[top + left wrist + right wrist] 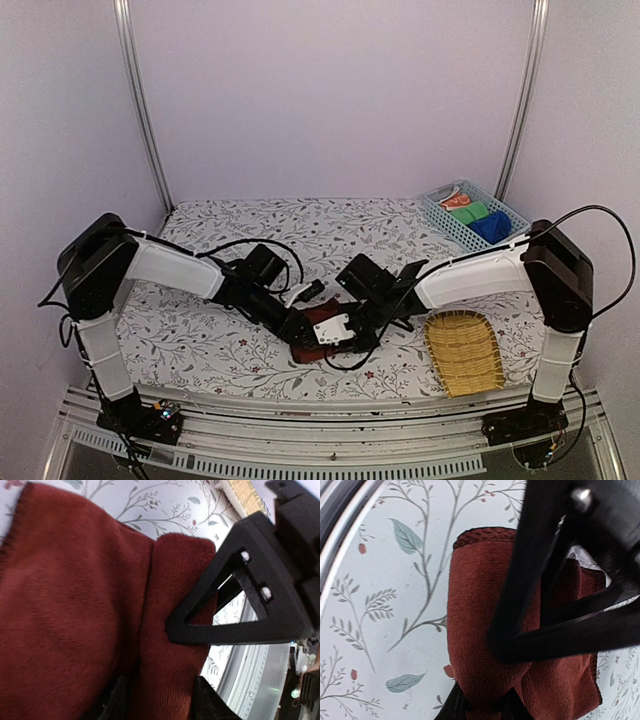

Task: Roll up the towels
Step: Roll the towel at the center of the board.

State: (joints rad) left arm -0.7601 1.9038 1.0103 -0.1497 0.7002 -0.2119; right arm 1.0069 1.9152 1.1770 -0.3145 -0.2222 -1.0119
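Note:
A dark red towel lies on the floral tablecloth near the front middle, mostly hidden by both grippers. My left gripper is opening around a rolled fold of the towel. My right gripper is shut on the same rolled edge from the other side. In the left wrist view the right gripper's black finger presses on the fold. In the right wrist view the left gripper's black finger crosses over the roll.
A blue basket at the back right holds rolled orange, green and blue towels. A yellow wicker tray lies at the front right. The metal table rail runs close by the towel.

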